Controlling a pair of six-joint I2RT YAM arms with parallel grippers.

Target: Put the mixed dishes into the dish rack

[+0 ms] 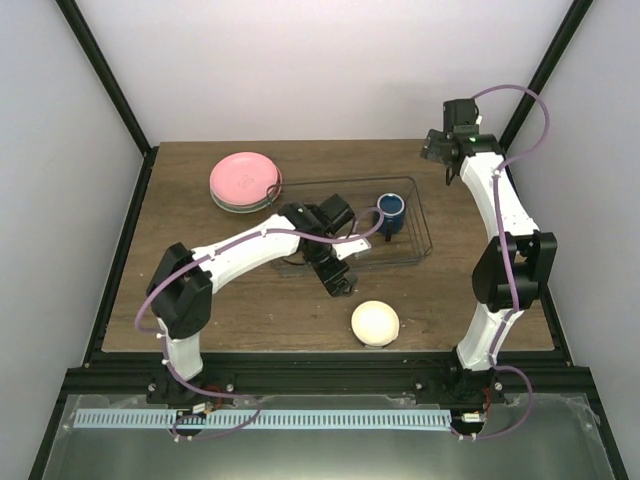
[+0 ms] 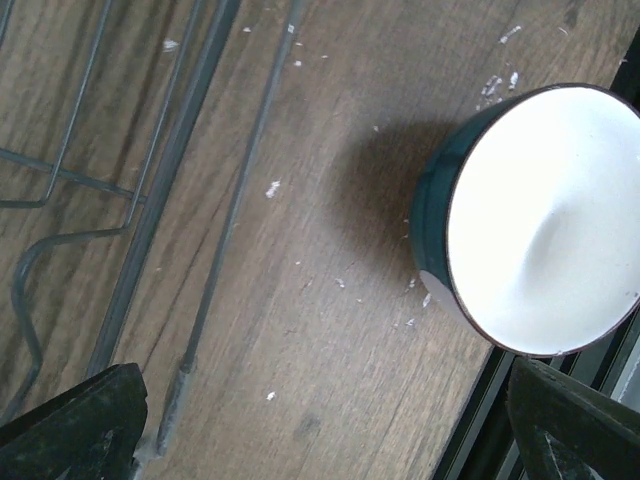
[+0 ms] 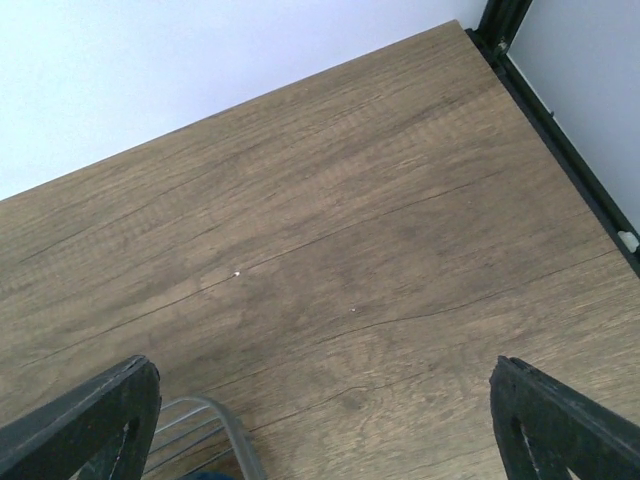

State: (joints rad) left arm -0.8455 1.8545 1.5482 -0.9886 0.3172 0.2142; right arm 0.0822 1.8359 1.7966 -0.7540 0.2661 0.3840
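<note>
Bright, even light — soft shadows; bowl [image 2: 550,215] overexposed

Arms: left arm [image 1: 250,243] and right arm [image 1: 497,195], both in white shells.
Joints [image 1: 180,297]: chunky black blocks.
Cable [image 1: 545,115]: purple, one along each arm.
Fingers [image 2: 75,425]: matte black.
Light [image 1: 470,127]: green dot, just behind right claw [image 3: 320,425].

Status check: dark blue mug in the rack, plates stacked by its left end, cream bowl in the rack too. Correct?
Not quite: the cream bowl sits on the table in front of the dish rack, not in it, per the top external view. The dark blue mug is in the rack, plates stacked by its left end.
</note>
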